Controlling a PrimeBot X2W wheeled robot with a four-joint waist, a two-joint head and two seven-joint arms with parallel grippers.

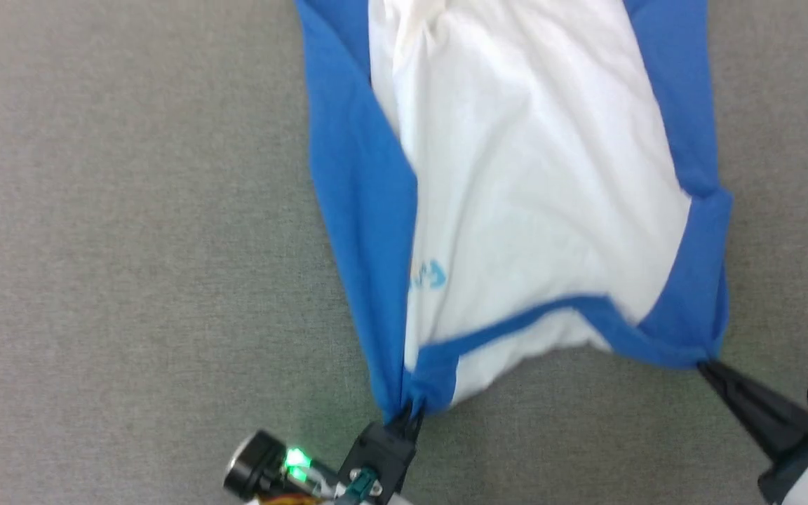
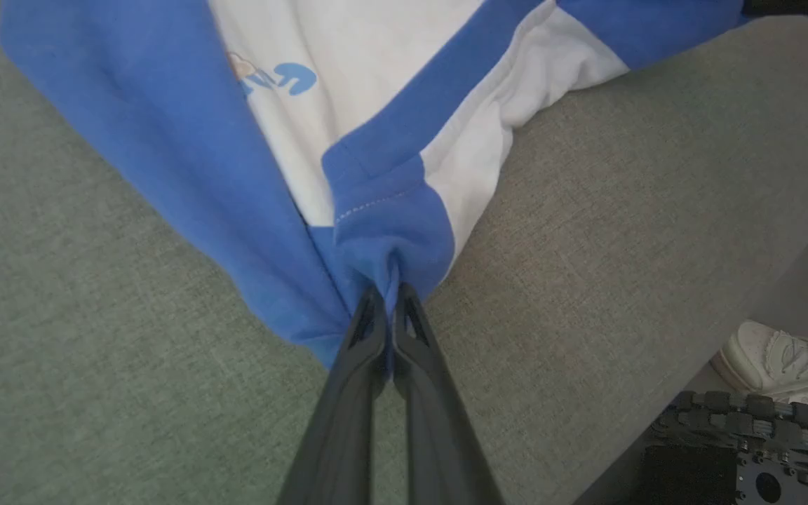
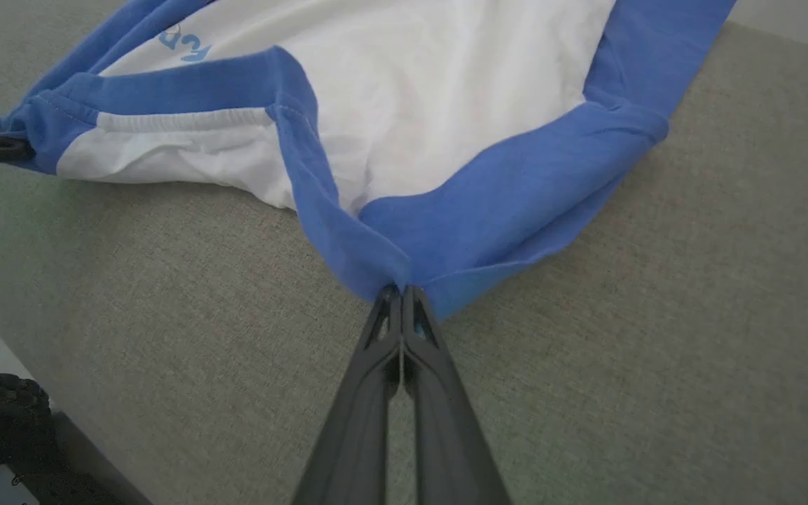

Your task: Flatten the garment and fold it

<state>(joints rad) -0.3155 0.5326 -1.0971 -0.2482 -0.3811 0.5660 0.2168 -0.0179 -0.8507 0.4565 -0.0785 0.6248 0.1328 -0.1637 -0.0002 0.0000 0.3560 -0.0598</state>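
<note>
My left hand [image 1: 404, 415] pinched tight on shirt [image 1: 537, 175] at near-left collar end. My right hand [image 1: 705, 365] pinched tight on near-right blue shoulder. Shirt on grey worktop [image 1: 130, 245], collar edge near, stretched between hands, body running far.

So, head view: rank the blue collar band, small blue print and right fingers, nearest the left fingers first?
1. Blue collar band, starting beside the left fingers.
2. Small blue print, just above, on white.
3. Right fingers, far right.

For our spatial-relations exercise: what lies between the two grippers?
In the head view, the garment, with its blue collar band, stretches from the left gripper to the right gripper.
</note>
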